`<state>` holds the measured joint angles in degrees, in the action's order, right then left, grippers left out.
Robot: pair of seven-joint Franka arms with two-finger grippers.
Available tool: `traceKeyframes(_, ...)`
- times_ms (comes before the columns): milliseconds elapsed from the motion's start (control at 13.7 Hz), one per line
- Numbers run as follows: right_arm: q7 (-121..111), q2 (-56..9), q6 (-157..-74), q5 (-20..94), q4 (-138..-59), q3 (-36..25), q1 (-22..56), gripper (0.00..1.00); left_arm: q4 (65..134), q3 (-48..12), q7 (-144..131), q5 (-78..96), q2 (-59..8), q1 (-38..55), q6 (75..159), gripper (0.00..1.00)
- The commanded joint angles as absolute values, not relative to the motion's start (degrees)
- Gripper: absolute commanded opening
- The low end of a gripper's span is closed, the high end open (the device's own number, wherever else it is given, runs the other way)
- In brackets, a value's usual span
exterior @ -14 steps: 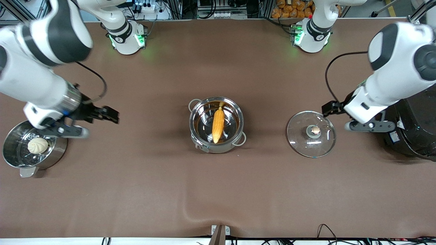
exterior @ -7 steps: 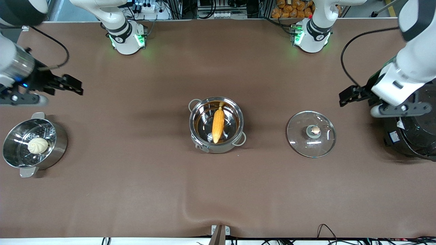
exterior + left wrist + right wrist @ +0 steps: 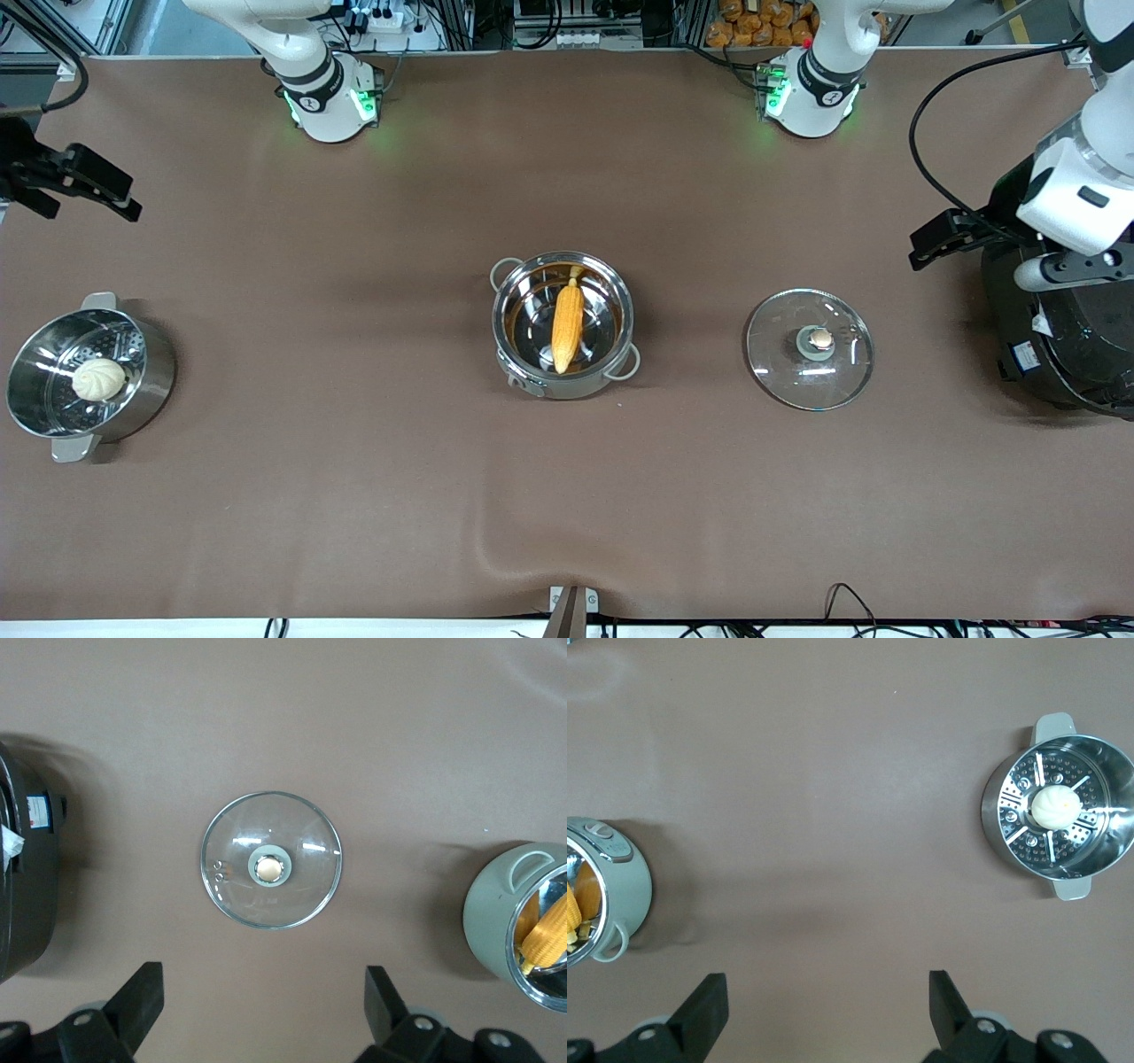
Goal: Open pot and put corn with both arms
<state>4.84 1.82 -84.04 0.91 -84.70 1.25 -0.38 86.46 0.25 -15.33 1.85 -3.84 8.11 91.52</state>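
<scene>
With corn [image 3: 567,327] in pot [image 3: 563,325], fingers [image 3: 139,1001] apart.

The corn [image 3: 567,325] lies in the pot [image 3: 523,372] at mid-counter [image 3: 354,496]. The lid [image 3: 809,348] rests on the counter beside the pot, toward the left arm's end, near the rice cooker [image 3: 1076,341]. The bun [image 3: 98,378] sits in the steamer pot [image 3: 151,377] at the right arm's end.

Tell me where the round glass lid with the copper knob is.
The round glass lid lies flat on the table between the shiny steel pot and the black rice cooker.
</scene>
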Motion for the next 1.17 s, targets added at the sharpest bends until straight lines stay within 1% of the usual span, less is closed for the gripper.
traceKeyframes(0,4.4,0.8,-80.7,1.2,-82.4,2.2,-3.2,1.0,86.0,-0.4,-13.7,1.8,-1.9,6.2,89.9,1.0)
traceKeyframes(146,4.0,-0.8,-76.8,0.9,-80.3,2.2,-3.3,1.0,87.4,-0.5,-9.4,1.5,-1.3,4.8,89.5,1.0)
traceKeyframes(219,4.1,-0.8,-76.4,0.6,-79.9,2.1,-3.3,1.0,88.4,-0.5,-8.2,1.3,-1.2,4.5,89.5,1.0)
traceKeyframes(437,4.0,-0.8,-76.4,0.2,-79.7,2.1,-3.6,1.0,89.3,-0.6,-4.9,1.2,0.1,3.4,88.9,1.0)
traceKeyframes(583,3.3,-0.8,-76.5,0.4,-79.7,2.1,-4.4,1.0,89.6,-3.6,-2.3,-0.1,0.4,0.6,88.9,1.0)
traceKeyframes(728,1.1,-0.7,-76.4,0.3,-79.8,2.1,-4.4,1.0,90.4,-5.7,-2.0,-3.0,1.2,0.4,88.9,1.0)
traceKeyframes(947,1.8,-0.5,-76.4,0.4,-79.8,2.2,-4.2,1.0,94.5,-5.7,-1.7,-2.9,4.2,-0.3,91.0,1.0)
traceKeyframes(1093,1.2,-0.6,-76.4,0.6,-80.2,2.2,-4.2,1.0,94.5,-5.7,-1.5,-2.9,4.3,-0.3,91.0,1.0)
